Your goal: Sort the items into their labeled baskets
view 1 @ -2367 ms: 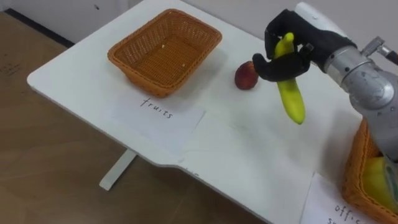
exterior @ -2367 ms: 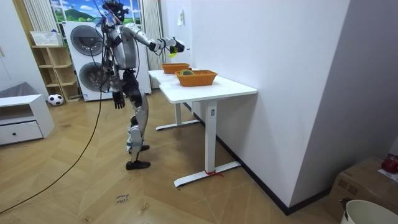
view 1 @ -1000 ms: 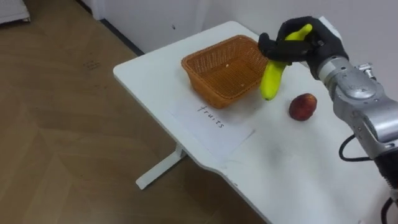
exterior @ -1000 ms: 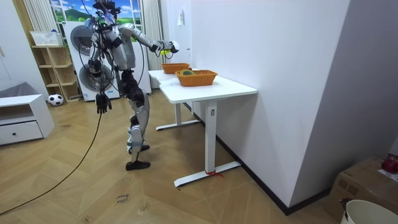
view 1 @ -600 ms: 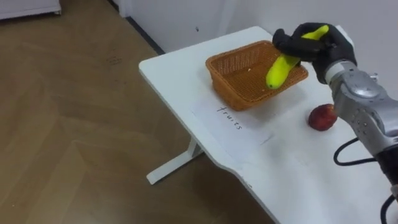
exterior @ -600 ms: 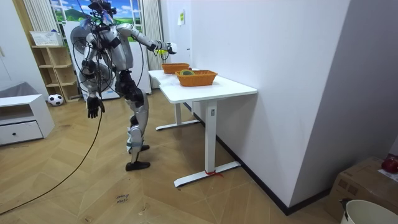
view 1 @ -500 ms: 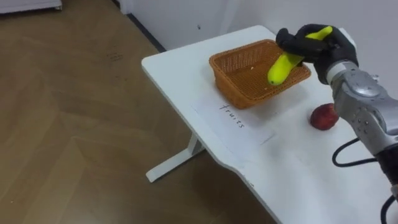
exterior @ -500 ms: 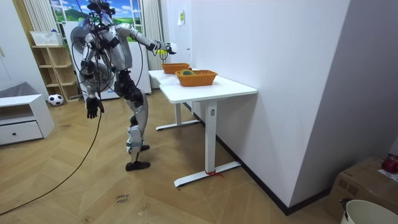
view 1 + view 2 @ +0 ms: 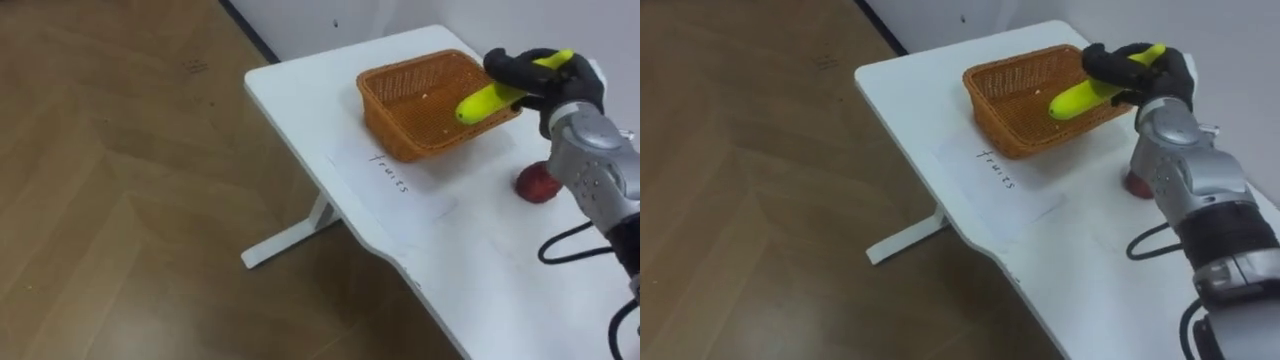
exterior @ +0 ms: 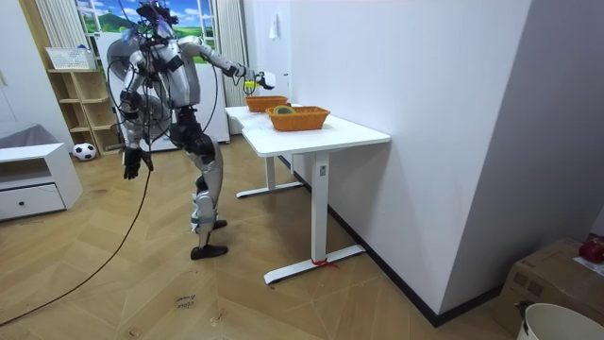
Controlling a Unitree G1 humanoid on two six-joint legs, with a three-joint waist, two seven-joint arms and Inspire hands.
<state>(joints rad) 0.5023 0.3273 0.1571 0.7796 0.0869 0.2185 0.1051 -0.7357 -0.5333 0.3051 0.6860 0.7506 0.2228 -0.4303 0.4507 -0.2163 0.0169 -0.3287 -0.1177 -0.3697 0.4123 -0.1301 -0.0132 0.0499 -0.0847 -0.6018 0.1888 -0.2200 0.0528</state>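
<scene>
My right hand (image 9: 545, 75) (image 9: 1137, 66) is shut on a yellow banana (image 9: 496, 94) (image 9: 1084, 93), holding it over the right side of an orange wicker basket (image 9: 400, 102) (image 9: 1002, 105). That basket sits at the far end of the white table (image 9: 310, 110), with a paper label (image 9: 400, 187) before it. A red apple (image 9: 538, 183) lies on the table right of the basket, partly behind my forearm. In the room view my left hand (image 10: 132, 162) hangs at my side, away from the table, and my right hand (image 10: 253, 81) reaches over the far basket (image 10: 265, 102).
A second wicker basket (image 10: 298, 117) with items in it stands nearer the room view's right end of the table (image 10: 321, 140). Wooden floor (image 9: 120, 220) lies left of the table. A washing machine (image 10: 132, 76) and shelf (image 10: 75, 94) stand behind me.
My right hand carried the banana leftward from over the apple to above the fruit basket. The eye views swung left, following it. My left arm swung back at my side.
</scene>
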